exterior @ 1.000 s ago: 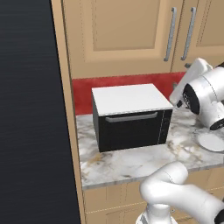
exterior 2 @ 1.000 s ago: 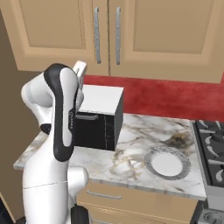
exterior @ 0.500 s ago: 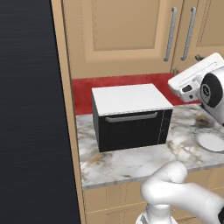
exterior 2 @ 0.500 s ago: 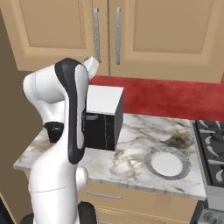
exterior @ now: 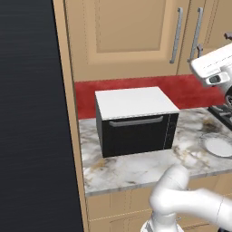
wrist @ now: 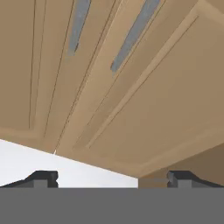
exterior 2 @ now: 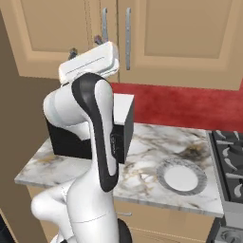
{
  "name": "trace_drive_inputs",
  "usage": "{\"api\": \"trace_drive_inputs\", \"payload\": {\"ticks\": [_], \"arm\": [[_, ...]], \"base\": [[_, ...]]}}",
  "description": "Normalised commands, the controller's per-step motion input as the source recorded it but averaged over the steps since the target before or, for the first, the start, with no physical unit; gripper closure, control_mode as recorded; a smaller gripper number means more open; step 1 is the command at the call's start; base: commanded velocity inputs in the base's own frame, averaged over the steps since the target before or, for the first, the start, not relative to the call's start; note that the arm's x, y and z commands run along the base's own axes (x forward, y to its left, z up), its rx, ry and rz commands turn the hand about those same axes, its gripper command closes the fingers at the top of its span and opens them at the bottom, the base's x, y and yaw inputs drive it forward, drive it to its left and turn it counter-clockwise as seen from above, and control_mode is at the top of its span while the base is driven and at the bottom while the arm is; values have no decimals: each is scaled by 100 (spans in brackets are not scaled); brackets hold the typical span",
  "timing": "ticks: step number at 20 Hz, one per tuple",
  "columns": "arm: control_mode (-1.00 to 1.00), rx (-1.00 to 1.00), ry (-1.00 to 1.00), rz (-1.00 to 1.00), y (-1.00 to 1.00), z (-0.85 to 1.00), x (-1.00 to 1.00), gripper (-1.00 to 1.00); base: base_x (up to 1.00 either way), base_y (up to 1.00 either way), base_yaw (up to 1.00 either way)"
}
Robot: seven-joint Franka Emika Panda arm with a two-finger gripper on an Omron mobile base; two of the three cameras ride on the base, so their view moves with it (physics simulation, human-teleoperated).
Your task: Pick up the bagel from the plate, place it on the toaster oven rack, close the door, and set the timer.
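The black toaster oven (exterior: pixel 136 129) with a white top stands on the marble counter, its door (exterior: pixel 136 138) shut under the silver bar handle; the rack is hidden behind it. The round plate (exterior 2: pixel 182 176) lies to the oven's right near the counter's front edge (exterior: pixel 219 146), and its face looks bare. The bagel is out of view. My gripper (exterior 2: pixel 86 46) is raised high above the counter, to the right of the oven and in front of the upper cabinet doors, pointing at them. Its fingertips (wrist: pixel 41 177) stand wide apart with nothing between them: open.
Wooden upper cabinets with vertical silver handles (exterior: pixel 176 35) hang close in front of the hand. A stove (exterior 2: pixel 232 163) borders the counter on the right. A tall dark panel (exterior: pixel 31 113) closes off the left side. A red backsplash (exterior 2: pixel 190 107) runs behind the counter.
The hand has risen from beside the oven's right end and tilted up toward the cabinet doors. The jaws stayed open; oven and plate have not moved.
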Motion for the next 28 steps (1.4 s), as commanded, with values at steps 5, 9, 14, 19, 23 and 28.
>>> {"api": "trace_drive_inputs", "payload": {"ticks": [5,9,14,19,23,28], "arm": [[-100,-18,-96,12,22,3,45,-100],[-100,-40,-100,4,43,0,32,-100],[-100,-69,-89,0,72,-14,30,-100],[-100,-83,-44,-4,83,-23,59,-100],[-100,-82,-32,-11,70,-21,79,-100],[-100,-73,-34,-23,13,-28,50,-100]], "base": [[0,0,0],[0,0,0],[0,0,0],[0,0,0],[0,0,0],[0,0,0]]}}
